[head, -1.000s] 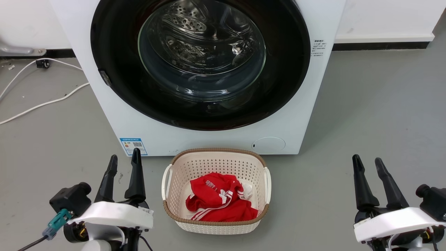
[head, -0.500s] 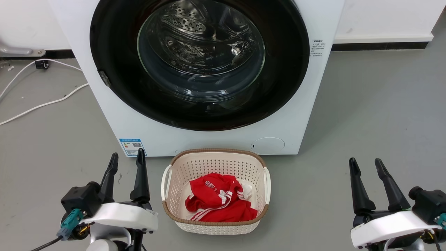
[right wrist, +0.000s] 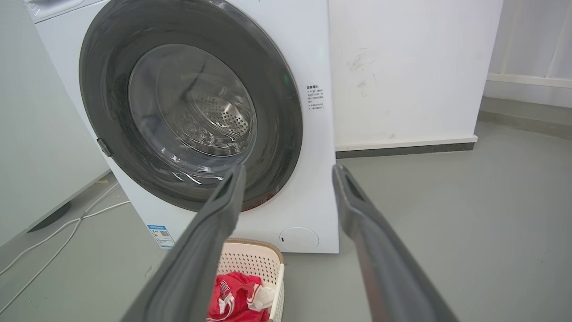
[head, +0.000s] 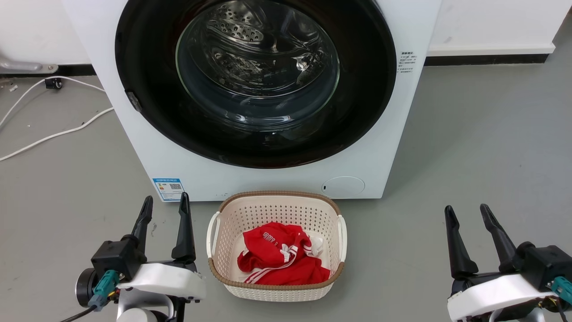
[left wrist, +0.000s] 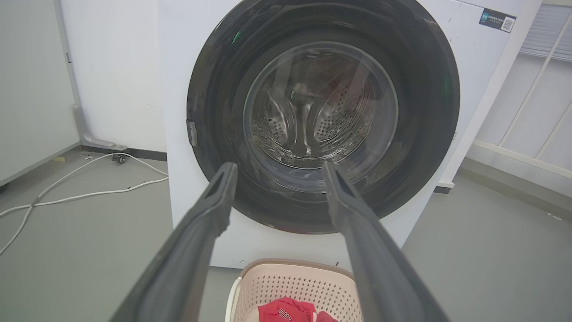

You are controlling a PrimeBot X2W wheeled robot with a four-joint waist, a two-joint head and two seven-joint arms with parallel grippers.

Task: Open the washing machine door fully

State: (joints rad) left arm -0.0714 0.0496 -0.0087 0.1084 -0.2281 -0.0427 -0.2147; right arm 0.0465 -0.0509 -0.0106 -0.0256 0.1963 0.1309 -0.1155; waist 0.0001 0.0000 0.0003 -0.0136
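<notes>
Both claws have dropped back a little; the washer is shut.
Left claw (head: 165,197) and right claw (head: 466,208) hover above the grey floor (head: 482,147) on either side of the laundry basket (head: 277,194), fingers spread apart and gripping nothing. The washing machine door (head: 257,76) sits closed against the white machine (head: 268,181), well beyond both claws. Red clothing (head: 281,259) lies in the basket.

The glossy black washing machine door (head: 147,80) sits shut against the machine.
</notes>
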